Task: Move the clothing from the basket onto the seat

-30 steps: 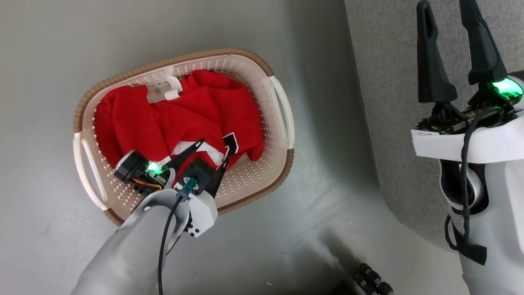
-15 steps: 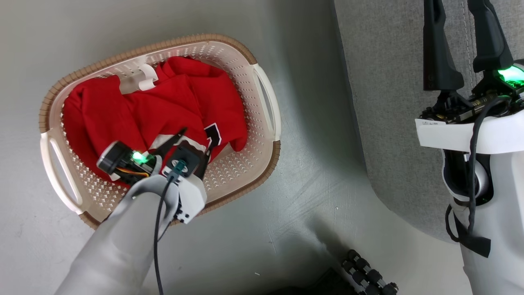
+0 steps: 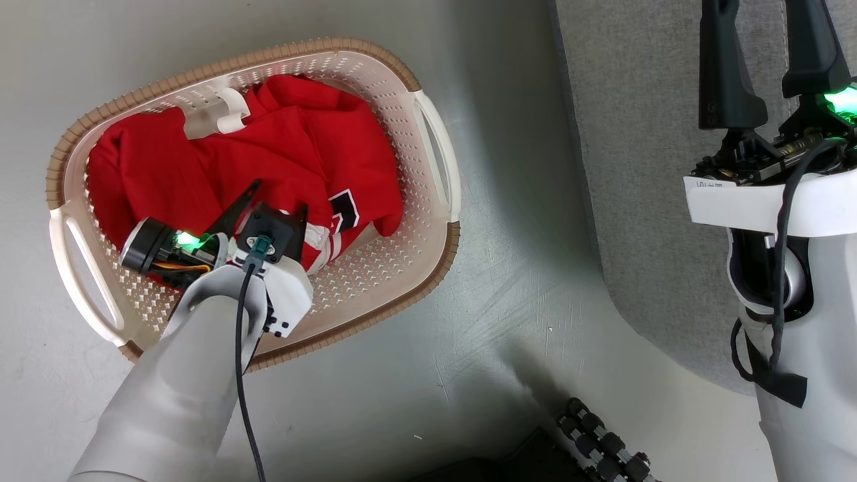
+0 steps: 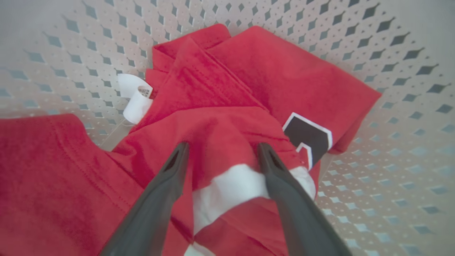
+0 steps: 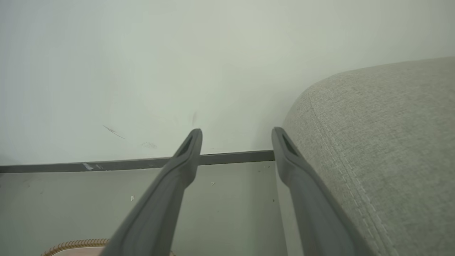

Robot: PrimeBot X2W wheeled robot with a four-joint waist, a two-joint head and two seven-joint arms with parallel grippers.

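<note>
The left jaws stand spread astride a white-trimmed fold of the clothing [image 4: 227, 135], not yet pinching; the right jaws, spread and empty, hover at two o'clock by the seat [image 3: 643, 167]. The clothing lies in the basket [image 3: 395, 274] at ten o'clock: the transfer seems wholly ahead.

Basket [image 3: 395, 268] on floor [image 3: 522, 301], 10 o'clock in head view. Clothing [image 3: 281, 154] heaped in basket. Seat [image 3: 643, 167] at 2 o'clock, right of basket, apart. Left tool [image 3: 281, 195] in basket, clothing fold between fingers [image 4: 160, 192]. Right tool [image 5: 237, 131] by seat's left edge.
</note>
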